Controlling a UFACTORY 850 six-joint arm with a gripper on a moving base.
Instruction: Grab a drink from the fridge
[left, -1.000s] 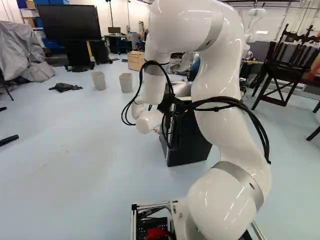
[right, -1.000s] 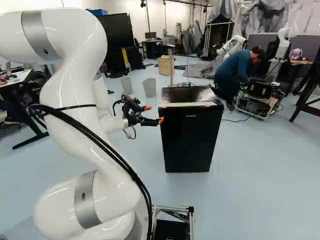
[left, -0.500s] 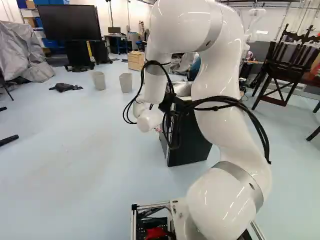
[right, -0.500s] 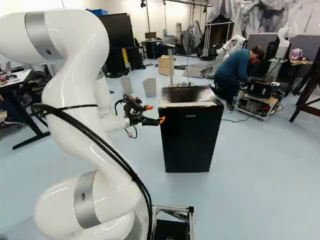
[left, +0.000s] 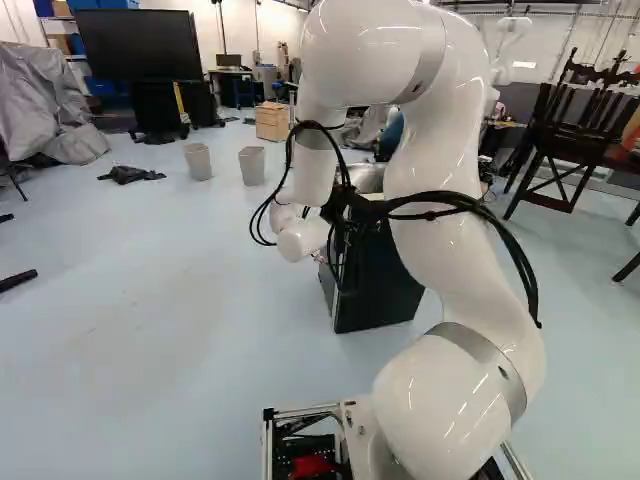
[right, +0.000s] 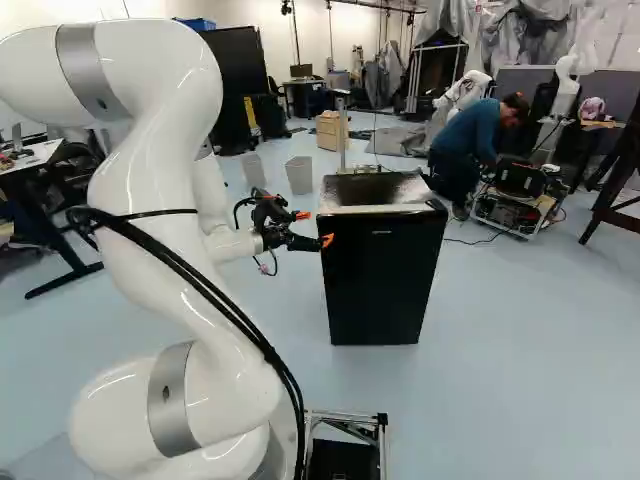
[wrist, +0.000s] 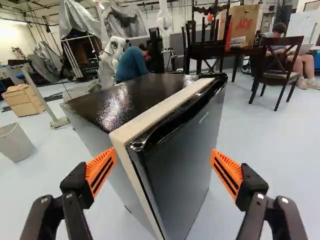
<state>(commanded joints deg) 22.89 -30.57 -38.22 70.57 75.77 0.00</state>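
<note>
Fingers (wrist: 101, 170) spread wide and empty, a robot's gripper (wrist: 164, 171) hangs beside the closed black fridge (right: 380, 280), any drink out of sight, presumably inside. From where I stand, a crooked approach could skid the ribbed orange pads (wrist: 227, 172) off the slick door (wrist: 177, 165) — or shove the boxy fridge. Pale, flat trim (wrist: 162, 107) edges the fridge's glossy, speckled top (wrist: 117, 107).

Fridge (right: 382, 285) blocks way ahead of end effector (right: 314, 228); passable above, along either side.
</note>
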